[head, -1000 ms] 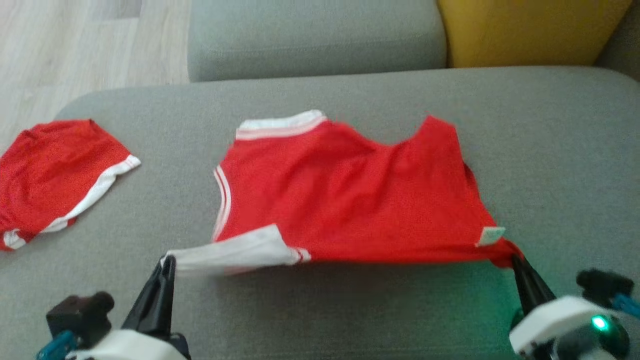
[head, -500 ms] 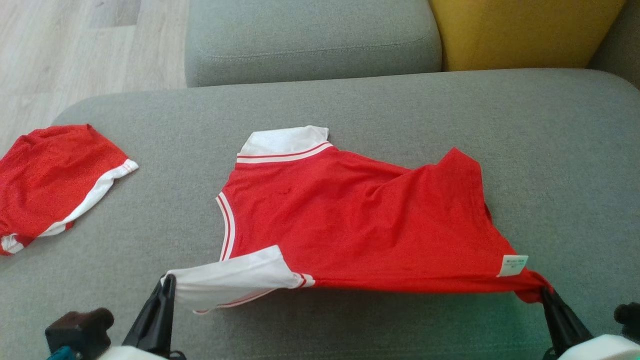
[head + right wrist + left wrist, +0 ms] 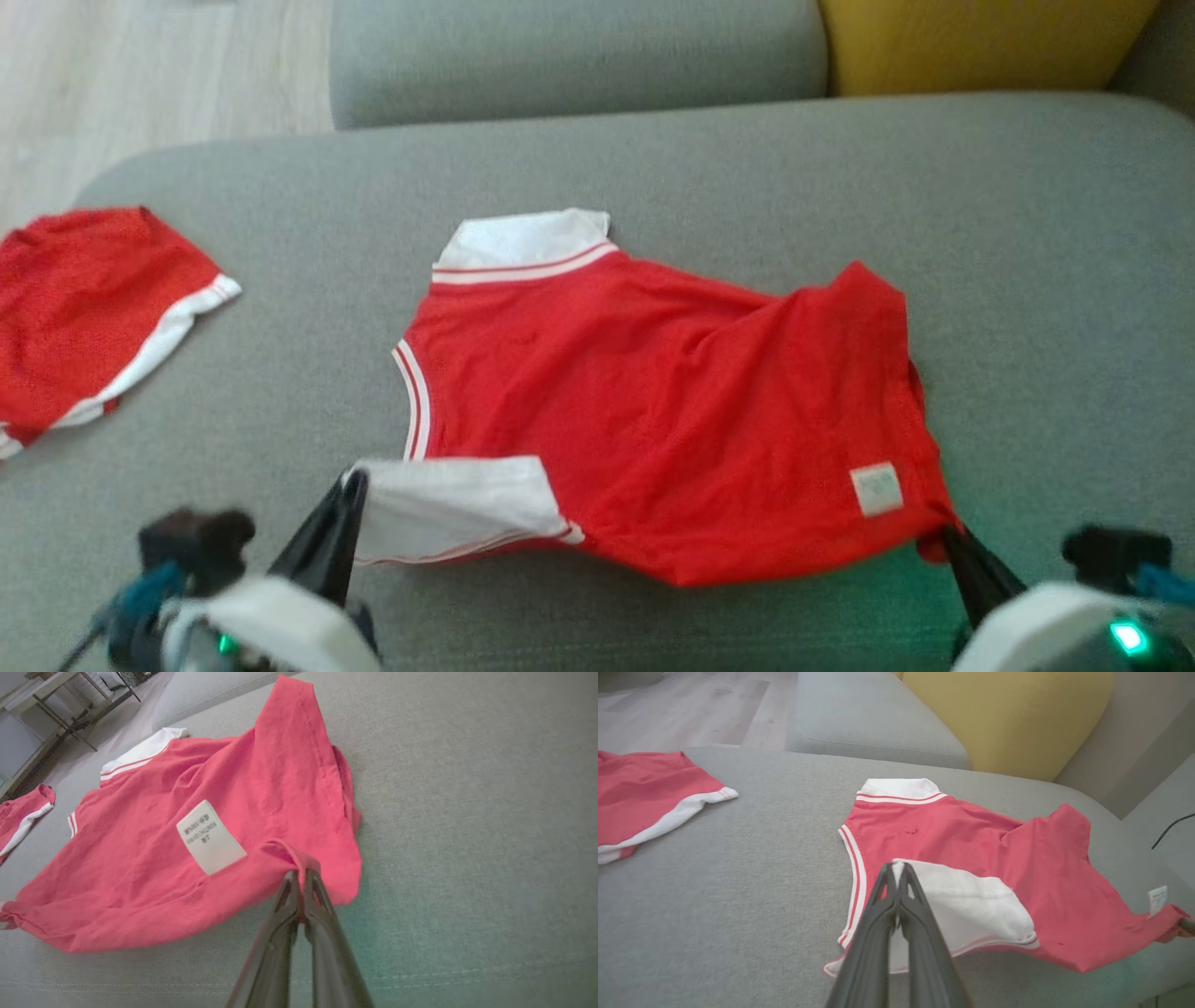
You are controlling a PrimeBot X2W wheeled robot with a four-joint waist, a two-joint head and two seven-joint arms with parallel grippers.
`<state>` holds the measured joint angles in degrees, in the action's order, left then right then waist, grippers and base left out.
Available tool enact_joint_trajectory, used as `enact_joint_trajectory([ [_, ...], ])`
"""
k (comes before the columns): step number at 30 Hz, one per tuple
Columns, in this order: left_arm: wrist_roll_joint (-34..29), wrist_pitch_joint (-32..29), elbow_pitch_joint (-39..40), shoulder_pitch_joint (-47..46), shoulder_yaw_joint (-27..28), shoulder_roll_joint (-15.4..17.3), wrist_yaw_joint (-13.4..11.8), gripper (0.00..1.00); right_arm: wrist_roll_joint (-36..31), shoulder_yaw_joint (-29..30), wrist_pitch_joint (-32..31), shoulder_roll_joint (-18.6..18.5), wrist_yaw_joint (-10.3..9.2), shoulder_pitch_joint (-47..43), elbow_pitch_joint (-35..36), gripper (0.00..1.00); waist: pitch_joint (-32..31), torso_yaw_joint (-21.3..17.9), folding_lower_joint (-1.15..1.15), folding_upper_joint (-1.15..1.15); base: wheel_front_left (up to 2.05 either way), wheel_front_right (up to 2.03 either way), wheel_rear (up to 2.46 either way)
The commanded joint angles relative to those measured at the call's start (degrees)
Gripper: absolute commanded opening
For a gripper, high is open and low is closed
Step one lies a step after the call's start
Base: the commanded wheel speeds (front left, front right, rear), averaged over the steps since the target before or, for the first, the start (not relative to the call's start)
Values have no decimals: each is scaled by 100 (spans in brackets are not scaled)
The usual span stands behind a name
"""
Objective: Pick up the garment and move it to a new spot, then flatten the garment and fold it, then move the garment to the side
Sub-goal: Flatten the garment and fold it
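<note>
head view: the garment [image 3: 653, 401] has gone slack between left gripper [image 3: 357, 483] and right gripper [image 3: 945, 539]. left wrist view: jaws pinch its white sleeve [image 3: 971, 905]. right wrist view: jaws pinch a red corner [image 3: 299, 858]. flattening step; next, probably lay it down smoothly.

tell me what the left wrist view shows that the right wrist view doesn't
Left wrist, not right wrist: the yellow cushion. Right wrist, not left wrist: thin-legged furniture on the floor. Both: the red garment with its label, a second red piece, the grey sofa, and each view's own gripper, left gripper or right gripper, shut on the garment.
</note>
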<state>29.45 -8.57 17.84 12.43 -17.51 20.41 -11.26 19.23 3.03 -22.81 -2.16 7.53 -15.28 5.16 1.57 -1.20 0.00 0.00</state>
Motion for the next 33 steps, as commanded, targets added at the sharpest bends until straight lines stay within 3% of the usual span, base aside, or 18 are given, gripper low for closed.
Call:
enact_joint_trajectory([
  [1, 72, -35, -8, -613, 191, 92, 117, 0, -62, -154, -38, -72, -4, 497, 73, 0, 179, -5, 0, 0, 0, 0, 0],
  [16, 345, 242, -2050, -2145, -6, -183, 872, 0, -367, 45, -23, -72, -4, 1679, -1227, 0, 855, -37, 0, 0, 0, 0, 0],
  [18, 363, 334, -2267, -2209, -34, -231, 942, 0, -339, 76, 59, -72, -4, 1713, -1294, 47, 878, -34, 0, 0, 0, 0, 0],
  [19, 371, 393, -2355, -2228, -38, -252, 967, 36, -333, 70, 124, -72, -4, 1725, -1293, 100, 881, -35, 0, 0, 0, 0, 0],
  [20, 372, 457, -2427, -2234, -34, -271, 976, 100, -326, 54, 188, -72, -4, 1731, -1274, 100, 876, -37, 0, 0, 0, 0, 0],
  [25, 227, 1057, -2426, -2117, 94, -349, 816, 100, -440, -56, 616, -72, -4, 1690, -934, 100, 739, -35, 0, 0, 0, 0, 0],
  [33, -287, 1995, -1890, -1665, 345, -311, 256, 100, -745, -122, 1472, -72, -4, 1571, -72, 100, 428, 17, 0, 0, 0, 0, 0],
])
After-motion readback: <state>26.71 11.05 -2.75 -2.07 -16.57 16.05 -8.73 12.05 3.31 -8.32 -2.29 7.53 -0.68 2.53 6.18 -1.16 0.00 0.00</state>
